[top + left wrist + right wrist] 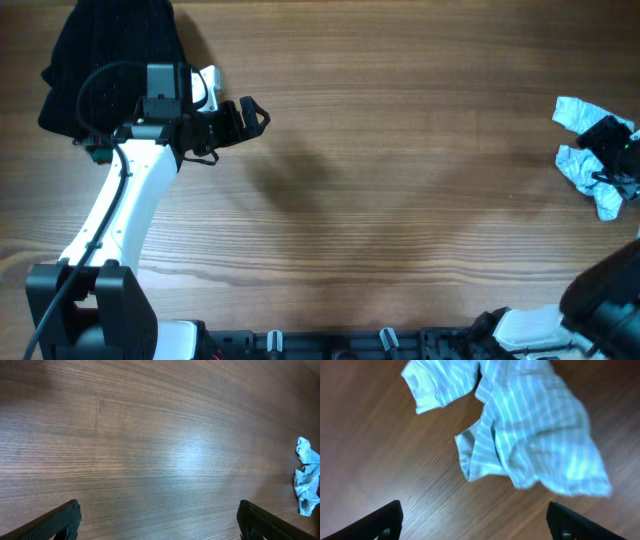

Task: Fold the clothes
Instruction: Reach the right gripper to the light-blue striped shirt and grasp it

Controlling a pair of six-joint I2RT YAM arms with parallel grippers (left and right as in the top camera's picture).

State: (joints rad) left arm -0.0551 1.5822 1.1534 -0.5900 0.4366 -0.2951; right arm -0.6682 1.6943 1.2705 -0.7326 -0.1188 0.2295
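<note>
The clothes [575, 112] are a small pale blue-white striped garment, lying crumpled at the table's far right edge. My right gripper [610, 148] hovers over them, open. In the right wrist view the clothes [530, 435] fill the upper half. The gripper [475, 521] has its fingers [375, 522] spread wide over bare wood just short of the fabric, with nothing between them. My left gripper [250, 118] stands open at the table's upper left, far from the clothes. The left wrist view shows that gripper [159, 525] wide open over bare wood, and the clothes [306, 477] far off at the right.
A black knit garment [110, 60] lies heaped at the table's back left corner, just behind the left arm [130, 200]. The wooden table [400, 200] stretches between the two arms.
</note>
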